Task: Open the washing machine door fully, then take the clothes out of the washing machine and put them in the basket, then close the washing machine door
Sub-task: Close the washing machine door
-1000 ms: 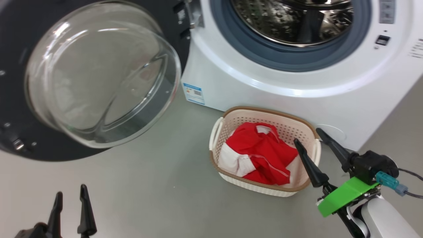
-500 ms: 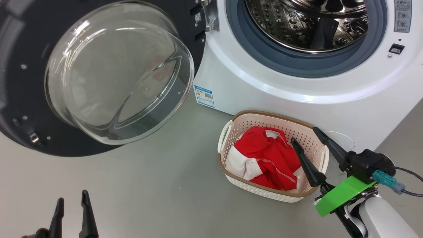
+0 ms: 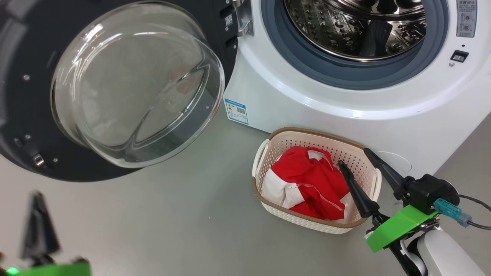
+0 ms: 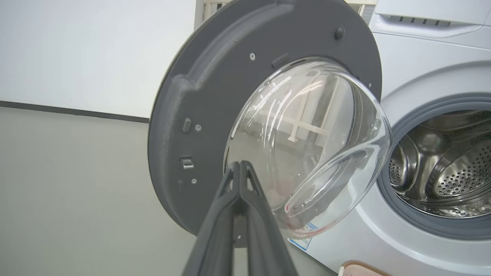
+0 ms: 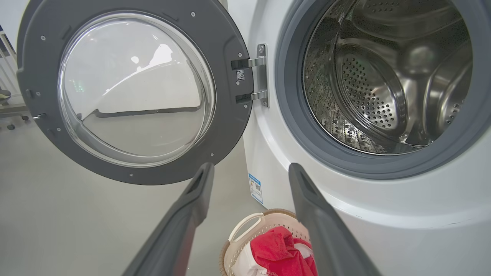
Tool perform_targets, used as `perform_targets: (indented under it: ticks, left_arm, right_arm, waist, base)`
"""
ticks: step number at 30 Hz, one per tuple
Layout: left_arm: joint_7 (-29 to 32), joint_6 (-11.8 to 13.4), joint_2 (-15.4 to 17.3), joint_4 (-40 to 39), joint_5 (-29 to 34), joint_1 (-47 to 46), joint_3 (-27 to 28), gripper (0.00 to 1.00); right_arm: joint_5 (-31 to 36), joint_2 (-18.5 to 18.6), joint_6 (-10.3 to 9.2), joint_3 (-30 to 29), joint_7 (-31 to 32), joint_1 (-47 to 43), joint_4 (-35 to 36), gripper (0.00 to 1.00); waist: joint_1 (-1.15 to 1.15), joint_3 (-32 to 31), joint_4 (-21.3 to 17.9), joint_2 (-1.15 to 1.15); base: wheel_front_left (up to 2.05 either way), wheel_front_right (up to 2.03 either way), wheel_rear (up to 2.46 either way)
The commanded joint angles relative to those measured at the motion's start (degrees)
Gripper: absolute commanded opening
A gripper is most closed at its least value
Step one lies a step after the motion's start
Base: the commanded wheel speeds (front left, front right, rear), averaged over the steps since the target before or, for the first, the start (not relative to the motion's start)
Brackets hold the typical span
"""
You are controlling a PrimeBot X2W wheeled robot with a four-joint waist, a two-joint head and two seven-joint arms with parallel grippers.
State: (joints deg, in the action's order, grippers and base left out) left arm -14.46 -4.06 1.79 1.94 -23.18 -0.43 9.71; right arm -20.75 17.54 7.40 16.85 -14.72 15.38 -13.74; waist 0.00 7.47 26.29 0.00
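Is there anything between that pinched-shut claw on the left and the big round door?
Nothing visible. The left gripper, shut, points at the washing machine door with only open air between. The basket stands well aside.

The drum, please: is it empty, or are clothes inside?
Empty where visible: drum is bare steel; clothes lie in the basket.

L hand (image 3: pixel 38 218) blurred; door (image 3: pixel 23 115) cut off at L edge

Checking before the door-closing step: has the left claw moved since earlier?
Yes. The left claw shifted left and up, toward the door, and is now shut.
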Motion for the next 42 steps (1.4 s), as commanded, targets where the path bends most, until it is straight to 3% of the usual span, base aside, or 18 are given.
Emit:
perform_targets:
  ticks: [1,6,11,18,24,33,42]
  left_arm:
    - [-0.5,-0.8,1.2,-2.8,0.3,-3.3,3.0,0.00]
    - [-0.5,-2.7,5.1,-7.1,0.1,-10.2,8.9,0.00]
    - [-0.5,-3.3,13.1,-4.1,-4.4,-20.8,13.8,0.00]
    - [0.1,-3.4,25.3,11.8,-18.1,-35.3,12.0,0.00]
    - [10.7,-3.4,31.5,30.8,-33.7,-46.4,12.1,0.00]
    - [31.3,-3.4,36.3,49.3,-45.6,-53.9,10.5,0.00]
    - [42.6,-3.4,35.9,54.4,-50.4,-55.0,9.4,0.00]
  right_arm:
    - [0.2,-0.1,0.09,0.7,-0.3,-0.4,1.5,1.00]
    - [0.4,-0.2,0.09,0.2,-0.3,-0.9,1.8,1.00]
    - [0.7,0.1,0.09,-0.3,-0.3,-0.6,1.9,1.00]
    - [1.1,0.2,0.09,-0.1,-0.3,0.1,1.9,1.00]
    - [1.4,0.5,0.09,0.3,-0.3,1.3,1.8,1.00]
    - [1.7,0.6,0.09,0.4,-0.3,1.6,1.7,1.00]
    - [1.6,0.7,0.09,1.3,-0.3,2.2,1.3,1.00]
  waist:
    - [0.00,0.1,0.0,0.00]
    - [0.00,0.8,-0.2,0.00]
    - [0.00,2.2,-0.6,0.00]
    - [0.00,4.0,-1.3,0.00]
    - [0.00,5.5,-1.9,0.00]
    - [0.00,6.4,-2.4,0.00]
    - [0.00,6.8,-2.9,0.00]
  base:
    - [0.00,0.00,0.00]
    - [0.00,0.00,0.00]
    - [0.00,0.00,0.00]
    - [0.00,0.00,0.00]
    - [0.00,0.00,0.00]
    - [0.00,0.00,0.00]
    - [0.00,0.00,0.00]
